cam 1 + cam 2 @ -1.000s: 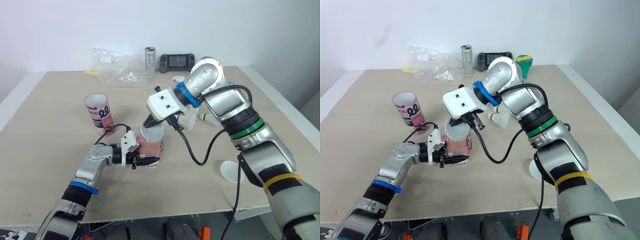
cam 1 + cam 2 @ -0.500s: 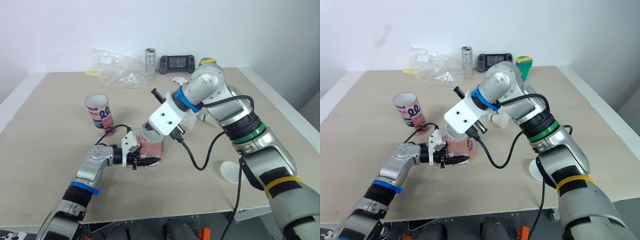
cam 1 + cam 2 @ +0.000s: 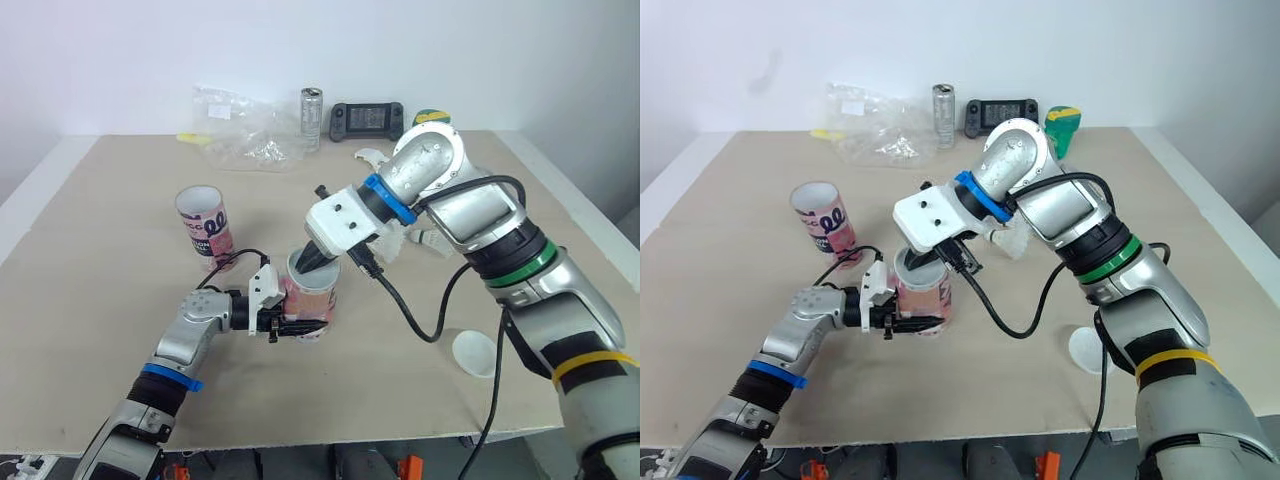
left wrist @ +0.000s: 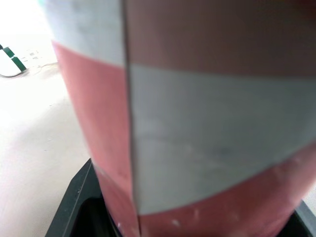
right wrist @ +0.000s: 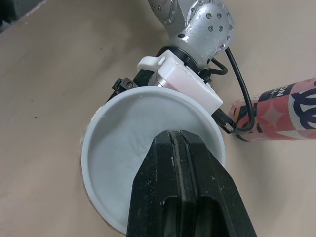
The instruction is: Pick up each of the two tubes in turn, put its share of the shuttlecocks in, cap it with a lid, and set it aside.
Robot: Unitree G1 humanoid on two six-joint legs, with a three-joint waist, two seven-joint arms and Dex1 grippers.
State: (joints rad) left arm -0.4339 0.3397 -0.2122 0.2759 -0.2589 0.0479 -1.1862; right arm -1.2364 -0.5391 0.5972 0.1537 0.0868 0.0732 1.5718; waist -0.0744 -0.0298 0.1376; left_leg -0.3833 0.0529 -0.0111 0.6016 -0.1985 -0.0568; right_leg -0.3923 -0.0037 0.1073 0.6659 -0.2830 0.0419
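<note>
A pink and white tube stands mid-table, and my left gripper is shut on its lower part from the left. In the left wrist view the tube's wall sits between the black fingers. My right gripper points down from above with its fingers shut, tips touching the tube's top. What looks like a white-rimmed pale lid covers that top. A second tube stands open to the left. White shuttlecocks lie behind my right arm. A loose lid lies at the front right.
At the table's back are a crumpled clear plastic bag, a metal can, a black game controller and a green object. A small white object lies near the back. Bare tabletop spreads at the left and front.
My right wrist turned over the tube, then turned back with its fingertips on the tube's top. The left gripper kept hold of the tube. The camera shifted slightly.
</note>
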